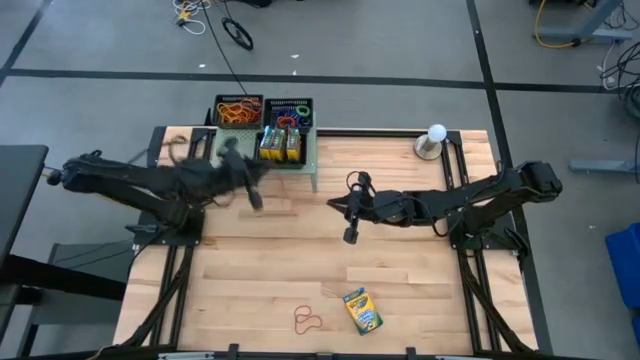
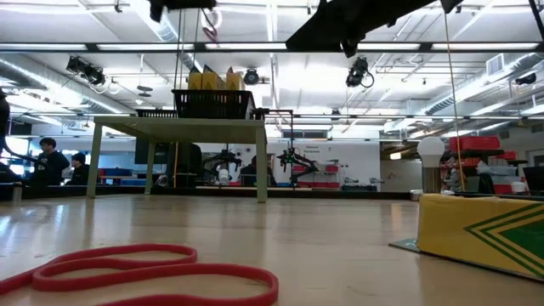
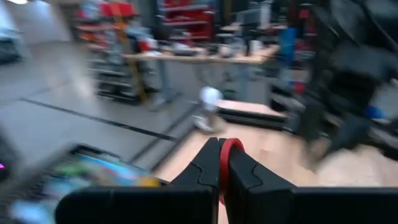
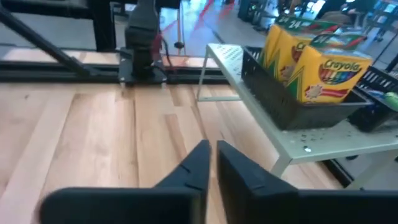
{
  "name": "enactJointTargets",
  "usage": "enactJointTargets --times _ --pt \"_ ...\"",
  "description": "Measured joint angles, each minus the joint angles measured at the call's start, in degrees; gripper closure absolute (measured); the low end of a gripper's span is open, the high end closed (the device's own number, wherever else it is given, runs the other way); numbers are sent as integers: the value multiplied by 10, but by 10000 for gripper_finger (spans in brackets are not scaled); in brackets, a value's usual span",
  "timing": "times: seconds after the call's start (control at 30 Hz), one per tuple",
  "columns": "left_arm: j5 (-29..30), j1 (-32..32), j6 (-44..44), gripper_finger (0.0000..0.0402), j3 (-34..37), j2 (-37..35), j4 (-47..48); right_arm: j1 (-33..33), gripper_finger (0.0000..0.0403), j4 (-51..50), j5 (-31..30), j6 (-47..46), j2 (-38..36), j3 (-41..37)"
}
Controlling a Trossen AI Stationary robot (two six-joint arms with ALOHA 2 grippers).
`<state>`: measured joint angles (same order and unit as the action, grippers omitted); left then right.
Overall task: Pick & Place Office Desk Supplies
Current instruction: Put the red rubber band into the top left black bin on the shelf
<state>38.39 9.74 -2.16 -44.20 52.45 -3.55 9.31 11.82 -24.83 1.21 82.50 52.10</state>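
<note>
My left gripper (image 3: 222, 160) is raised near the pale green shelf (image 1: 312, 168) and is shut on a red rubber band (image 3: 231, 148). My right gripper (image 1: 350, 232) hovers over the table's middle; its fingers (image 4: 213, 163) stand a narrow gap apart with nothing between them. Black mesh trays (image 1: 238, 110) on the shelf hold rubber bands and crayon boxes (image 4: 317, 68). Another red rubber band (image 1: 307, 320) and a crayon box (image 1: 362, 310) lie flat on the table near its front edge. My left gripper pinches the red rubber band between its two fingers at their free ends; a curved piece of the loop (image 3: 232, 143) sticks out past the tips. The fingers point about level. The band is lifted clear of the table, part of it hanging below (image 2: 209, 29).
A white ball on a grey stand (image 1: 435, 138) sits at the table's far right. The shelf stands on legs (image 2: 262, 161) at the far left. Bare wood lies between the shelf and the things at the front edge.
</note>
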Motion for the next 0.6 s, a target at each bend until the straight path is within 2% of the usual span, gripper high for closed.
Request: enactJointTargets --times 0.1,0.2,0.27,0.47,0.6 --pt "39 -34 -30 398 -61 -23 66 -6 394 -8 25 12 0 0" --pt "89 -98 -66 398 -113 -28 112 -9 392 -12 34 21 0 0" --pt "87 -156 -91 398 -138 -27 128 -9 386 -15 37 22 0 0" --pt "-41 -361 -106 397 -168 -25 128 -9 395 -27 38 27 0 0" --pt "-170 -492 -75 397 -167 5 139 -9 398 -28 38 30 0 0"
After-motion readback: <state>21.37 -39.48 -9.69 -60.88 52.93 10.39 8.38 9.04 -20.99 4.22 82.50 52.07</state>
